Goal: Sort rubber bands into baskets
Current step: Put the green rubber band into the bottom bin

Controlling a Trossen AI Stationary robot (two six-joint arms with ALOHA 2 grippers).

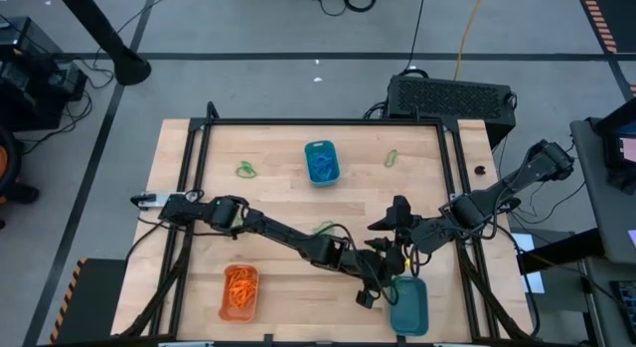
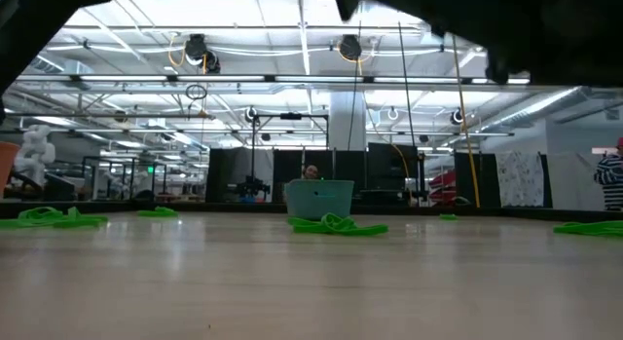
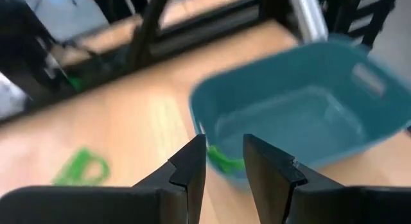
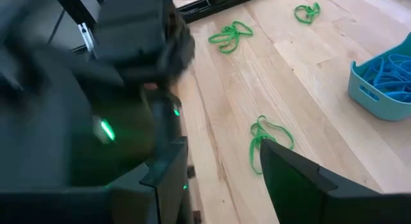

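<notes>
A teal basket (image 3: pixel 302 115) stands at the table's near right (image 1: pixel 408 304), and a green band shows inside it. My left gripper (image 3: pixel 223 161) hovers at its left rim, part open; in the high view this gripper (image 1: pixel 381 287) is beside the basket. My right gripper (image 4: pixel 221 166) waits open above the table's middle right (image 1: pixel 386 220), touching nothing. Loose green bands lie on the wood (image 4: pixel 270 137) (image 4: pixel 230 34) (image 1: pixel 245 169) (image 1: pixel 391 158). A blue basket (image 1: pixel 321 161) at the far middle holds blue bands. An orange basket (image 1: pixel 238 292) at the near left holds orange bands. My left gripper holds nothing between its two fingers; only a short piece of the band (image 3: pixel 225 162) in the basket shows in the gap at the fingertips. The fingers slant down from the table's left toward the teal basket's rim (image 3: pixel 200 121). The band is clear of the wood.
My left arm (image 1: pixel 298 243) stretches across the table's middle from the left. Black frame rails (image 1: pixel 328 121) border the wood. In the low view green bands (image 2: pixel 336 225) (image 2: pixel 49 218) lie across the table, with the blue basket (image 2: pixel 319 197) behind.
</notes>
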